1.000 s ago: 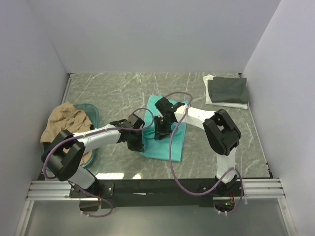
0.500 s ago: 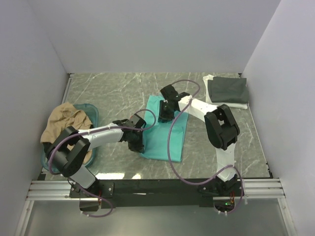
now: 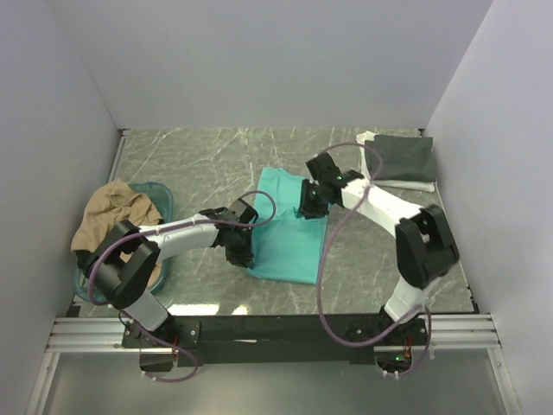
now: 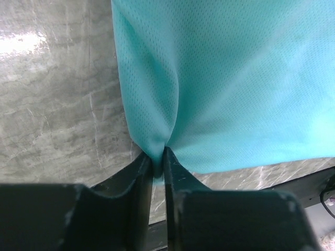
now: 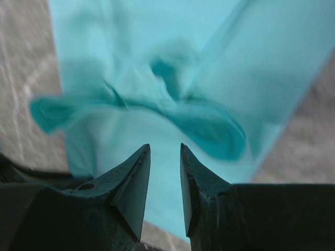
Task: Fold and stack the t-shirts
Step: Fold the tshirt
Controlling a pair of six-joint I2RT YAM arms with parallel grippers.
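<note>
Pinching the near-left edge of the teal-green t-shirt (image 4: 235, 78), the left gripper (image 4: 158, 159) has its jaws clamped tight on a gathered fold of the cloth. The fabric draws into creases that run out from the pinch point. Seen from above, this gripper sits at the shirt's near-left corner, and its arm reaches in from the left.

The right gripper (image 5: 165, 149) is over the middle of the shirt, toward its right edge. Its jaws stand a narrow gap apart with nothing between them. Just beyond the fingertips the cloth is bunched into a rumpled ridge with a darker fold. Whether the tips touch the fabric cannot be told. The right arm reaches in from the shirt's right side.

The teal-green t-shirt lies as a rough rectangle on the grey marbled table (image 3: 199, 164), mostly flat between the two grippers.

Well to its left, the tan t-shirt (image 3: 117, 220) is heaped in a teal plastic basket (image 3: 162, 194) and spills over the basket's left rim.

Well to the far right of the teal-green t-shirt, the dark grey t-shirt (image 3: 402, 158) lies folded on top of the white t-shirt (image 3: 406, 183). The white cloth shows along the grey shirt's left and near edges.
</note>
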